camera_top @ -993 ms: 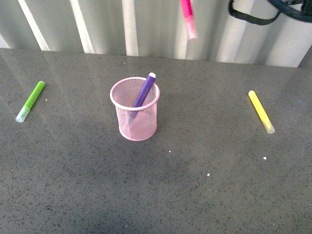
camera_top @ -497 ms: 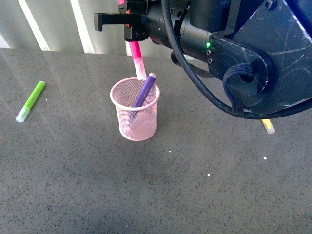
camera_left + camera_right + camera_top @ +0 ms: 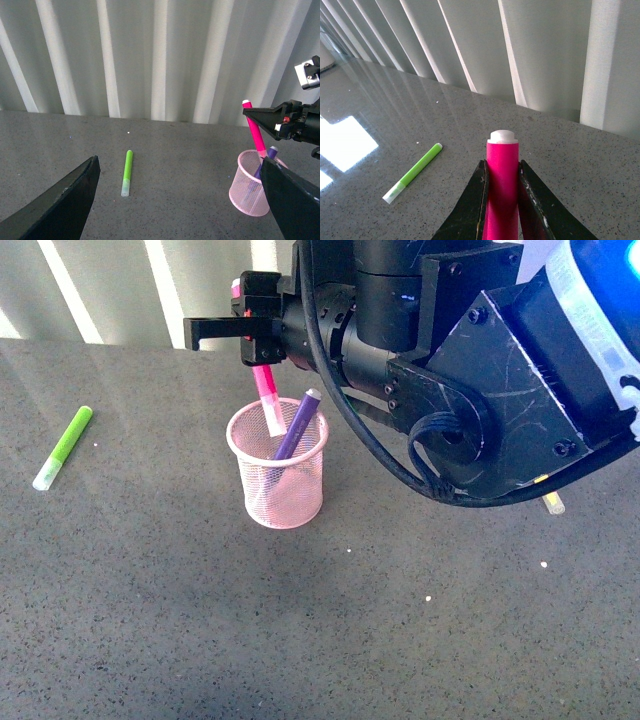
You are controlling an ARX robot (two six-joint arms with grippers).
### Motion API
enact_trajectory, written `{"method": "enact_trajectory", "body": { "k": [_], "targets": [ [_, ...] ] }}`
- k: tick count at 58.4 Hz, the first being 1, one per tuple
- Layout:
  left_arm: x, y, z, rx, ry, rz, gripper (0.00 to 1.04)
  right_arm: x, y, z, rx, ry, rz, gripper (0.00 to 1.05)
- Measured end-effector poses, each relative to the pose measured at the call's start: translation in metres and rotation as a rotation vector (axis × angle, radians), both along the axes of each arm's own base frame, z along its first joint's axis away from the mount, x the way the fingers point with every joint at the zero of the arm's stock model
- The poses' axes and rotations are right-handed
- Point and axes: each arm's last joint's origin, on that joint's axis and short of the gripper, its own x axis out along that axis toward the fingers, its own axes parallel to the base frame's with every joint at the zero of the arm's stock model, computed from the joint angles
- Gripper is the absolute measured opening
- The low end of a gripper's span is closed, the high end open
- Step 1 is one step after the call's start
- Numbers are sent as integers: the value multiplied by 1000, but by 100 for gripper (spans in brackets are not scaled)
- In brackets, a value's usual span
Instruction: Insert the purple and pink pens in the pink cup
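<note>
The pink cup [image 3: 285, 485] stands on the grey table, and the purple pen [image 3: 298, 423] leans inside it with its top above the rim. My right gripper [image 3: 245, 335] hangs above the cup's far left rim, shut on the pink pen [image 3: 266, 395]. That pen hangs nearly upright, its whitish capped end dipped just inside the cup's mouth. In the right wrist view the pink pen [image 3: 502, 185] is pinched between the right gripper's [image 3: 502, 200] two black fingers. My left gripper [image 3: 180, 200] is open and holds nothing; the pink cup [image 3: 249, 195] sits beside its one finger.
A lime-green marker [image 3: 63, 447] lies on the table far to the left of the cup. Only the tip of a yellow marker [image 3: 552, 504] shows under the right arm. A corrugated white wall runs along the table's far edge.
The right arm swung in from the upper right and came down over the cup. The pink pen's lower end went from above the rim to inside the cup's mouth.
</note>
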Motion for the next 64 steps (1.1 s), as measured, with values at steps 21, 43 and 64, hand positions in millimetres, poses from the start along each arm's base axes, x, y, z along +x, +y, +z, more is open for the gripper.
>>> {"method": "enact_trajectory", "body": {
  "k": [21,43,64],
  "targets": [
    [0,0,0,0,0,0,98,-1,4,-14,-20,24,9,12],
    [0,0,0,0,0,0,98,-1,1,-18,-32,49,-37,55],
    [0,0,0,0,0,0,98,-10,-28,44,-93,96,-312,98]
  ]
}}
